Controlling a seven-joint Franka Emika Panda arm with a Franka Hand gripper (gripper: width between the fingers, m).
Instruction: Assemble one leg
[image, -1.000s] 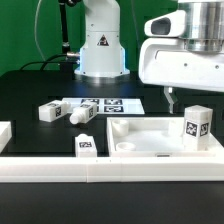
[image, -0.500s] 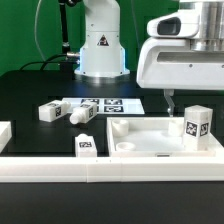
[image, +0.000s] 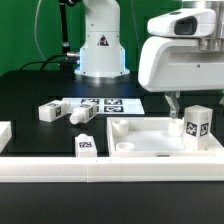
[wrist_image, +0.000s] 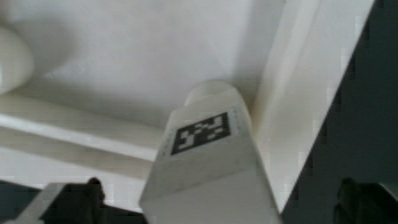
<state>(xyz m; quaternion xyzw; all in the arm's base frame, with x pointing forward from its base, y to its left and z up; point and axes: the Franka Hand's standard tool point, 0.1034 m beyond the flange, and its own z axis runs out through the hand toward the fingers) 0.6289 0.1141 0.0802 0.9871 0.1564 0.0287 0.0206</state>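
Far to the exterior view's left of the jaws, two loose legs (image: 62, 112) lie on the black table (image: 30, 90) beside the marker board (image: 105, 104). Nearer, a third leg (image: 86, 146) lies against the front rail (image: 60, 166). The white tabletop (image: 145, 140) lies below the gripper (image: 174, 106). The task's leg (image: 197, 125) stands upright in the tabletop's corner, between the open jaws and lower. In the wrist view this leg (wrist_image: 210, 150) rises between the two dark fingertips (wrist_image: 79, 196), which stand apart, untouching.
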